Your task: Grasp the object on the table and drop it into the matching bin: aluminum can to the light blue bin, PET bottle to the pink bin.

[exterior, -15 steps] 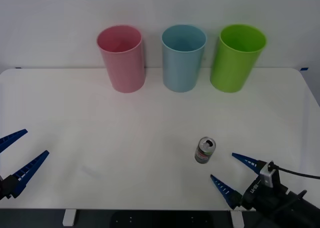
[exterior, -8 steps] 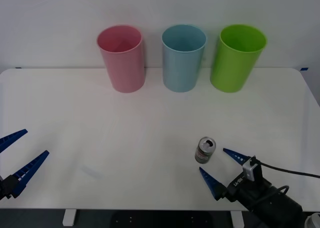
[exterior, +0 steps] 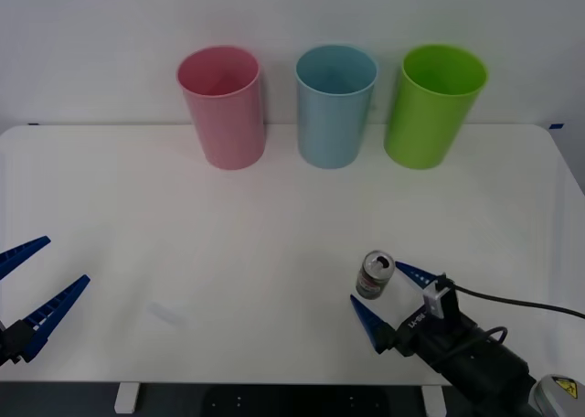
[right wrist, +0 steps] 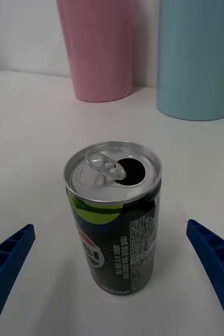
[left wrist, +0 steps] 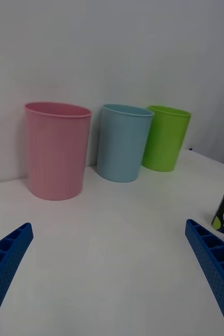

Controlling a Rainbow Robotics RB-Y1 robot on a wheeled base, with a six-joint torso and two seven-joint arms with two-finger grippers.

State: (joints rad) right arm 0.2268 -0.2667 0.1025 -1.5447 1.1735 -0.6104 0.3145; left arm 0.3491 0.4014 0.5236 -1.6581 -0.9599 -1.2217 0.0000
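Can (exterior: 374, 274) stands upright on the table (exterior: 183, 216), near the front edge, right of centre. Pull-tab raised, mouth hole open and dark; contents cannot be told. Dark label with a green patch and small print on the side.

Right gripper (exterior: 384, 294) low at the front right, spread wide, its blue fingers (right wrist: 210, 252) either side of the can but clear of it; nothing pinched. In the right wrist view the can (right wrist: 113, 215) sits between the two fingers with a gap on each side.

Left gripper (exterior: 27, 280) at the front left edge, also spread, holding nothing, well apart from the can.

Three bins in a row at the back of the table: pink bin (exterior: 222, 106) on the left, blue bin (exterior: 335, 104) in the middle, green bin (exterior: 434, 104) on the right. All upright, rims open. Interiors as far as seen hold nothing; bottoms not visible.
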